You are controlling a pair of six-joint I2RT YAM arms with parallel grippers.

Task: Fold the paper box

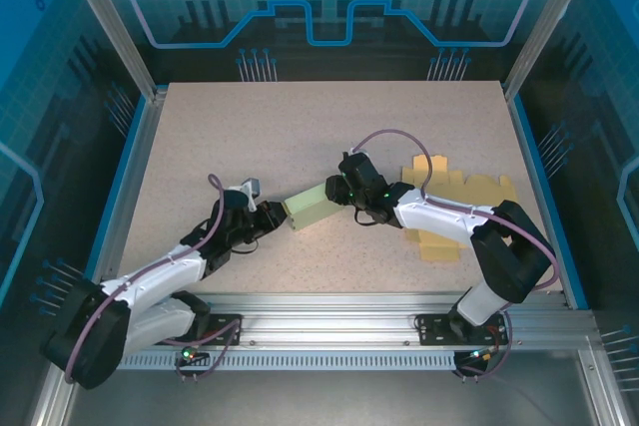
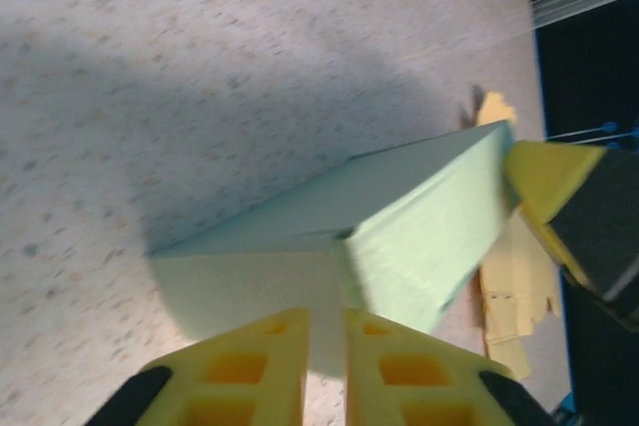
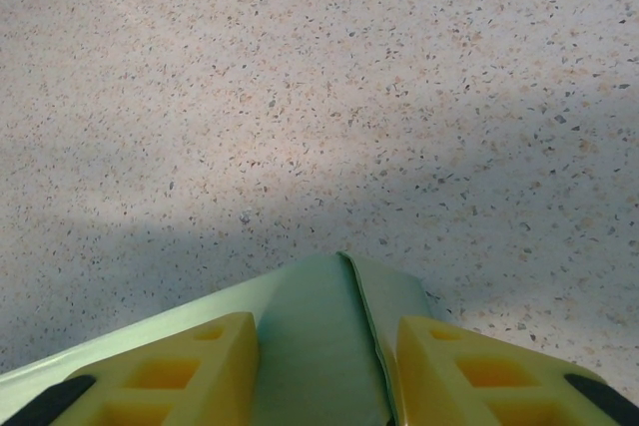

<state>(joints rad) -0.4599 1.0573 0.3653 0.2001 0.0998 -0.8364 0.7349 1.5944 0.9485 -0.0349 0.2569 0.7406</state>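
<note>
A pale green paper box (image 1: 312,207) lies in the middle of the table between my two grippers. My left gripper (image 1: 277,216) meets its left end. In the left wrist view its yellow fingers (image 2: 250,356) are nearly together, with nothing held between them. My right gripper (image 1: 344,197) holds the other end. In the right wrist view the folded green panels of the box (image 3: 319,346) sit between my right gripper's (image 3: 324,331) two yellow fingers (image 3: 469,376), which press on both sides. A right fingertip (image 2: 549,172) shows at the box's far end.
Flat yellow paper blanks (image 1: 469,187) lie on the table under and behind the right arm, with another sheet (image 1: 434,244) nearer the front; they also show in the left wrist view (image 2: 514,286). A blue-edged frame (image 1: 130,147) borders the speckled tabletop (image 1: 300,127).
</note>
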